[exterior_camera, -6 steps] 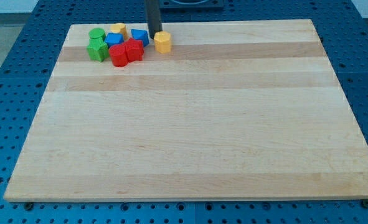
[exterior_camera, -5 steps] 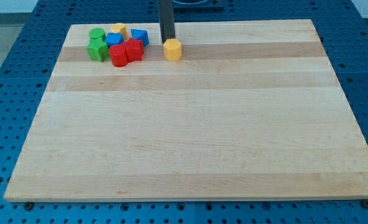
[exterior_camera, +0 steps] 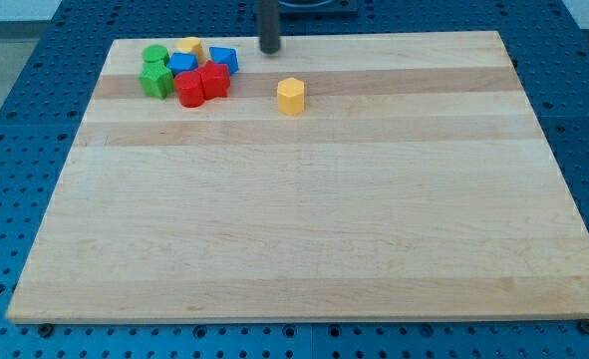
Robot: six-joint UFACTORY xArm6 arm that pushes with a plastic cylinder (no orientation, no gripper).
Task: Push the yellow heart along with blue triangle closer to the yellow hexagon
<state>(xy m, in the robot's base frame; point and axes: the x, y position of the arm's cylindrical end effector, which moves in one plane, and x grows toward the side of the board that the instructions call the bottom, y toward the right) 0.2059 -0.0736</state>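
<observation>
The yellow hexagon (exterior_camera: 290,96) stands alone on the wooden board, right of the block cluster. The yellow heart (exterior_camera: 190,47) sits at the cluster's top, near the board's top edge. The blue triangle (exterior_camera: 224,59) is at the cluster's right end, and a blue block (exterior_camera: 182,64) lies just below the heart. My tip (exterior_camera: 270,49) is near the board's top edge, right of the blue triangle and above-left of the hexagon, touching no block.
Two green blocks (exterior_camera: 155,76) stand at the cluster's left end, one a cylinder (exterior_camera: 154,55). Two red blocks (exterior_camera: 201,83) lie along the cluster's bottom. The board (exterior_camera: 304,229) rests on a blue perforated table.
The yellow hexagon slid down and to the right, away from the cluster. My tip moved right with it, then drew back up toward the top edge.
</observation>
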